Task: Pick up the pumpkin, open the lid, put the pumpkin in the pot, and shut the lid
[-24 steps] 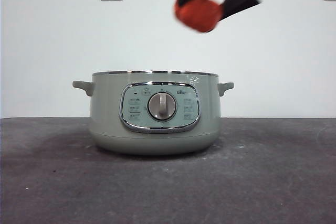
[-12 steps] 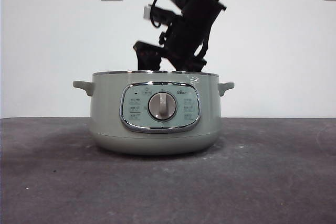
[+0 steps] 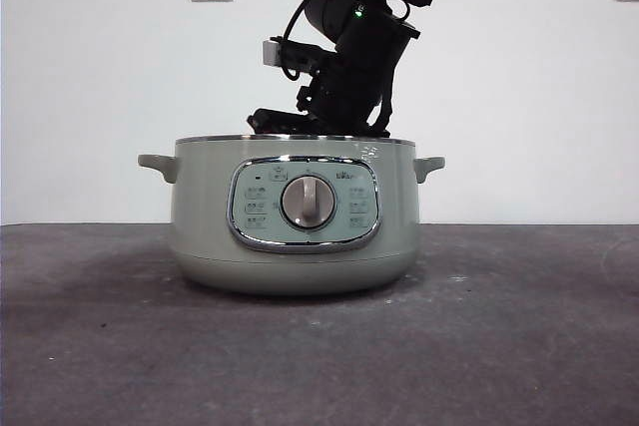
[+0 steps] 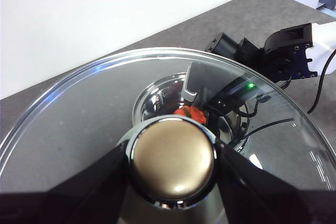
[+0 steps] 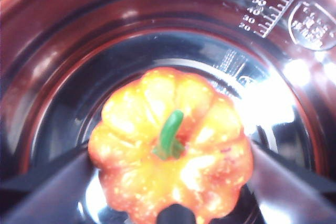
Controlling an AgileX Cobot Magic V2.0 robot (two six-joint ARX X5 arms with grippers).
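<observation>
**Q:** Where is the pumpkin [image 5: 170, 148], and what holds it?

**A:** It is inside the pot [image 3: 295, 216], in the shiny inner bowl, stem up. The right gripper [image 5: 170, 182] has its fingers [image 5: 47, 179] at opposite flanks of the ribbed body, but it is opening to let the pumpkin go.

**Q:** How is the pumpkin likely to handle?

**A:** Judged from its small size and moulded look, it should be light and fairly stiff, with a smooth skin that may slip. The ribs give the fingers purchase, so the broad middle is the sensible hold; the thin stem is not.

**Q:** And the lid [image 4: 63, 129]?

**A:** It is held in the air by the left gripper [image 4: 172, 157], whose fingers close on either side of the knob [image 4: 172, 156]. Glass with a chrome rim is probably heavier, rigid and breakable; the knob is the only practical hold.

**Q:** What does each view add?

**A:** The front view shows the right arm reaching down behind the pot rim on the tabletop [image 3: 319, 346], yet neither pumpkin nor lid. The right wrist view shows the fingers, the pumpkin and the bowl most closely. The left wrist view, looking through the glass, shows the lid raised above the open pot, with a sliver of orange inside.
</observation>
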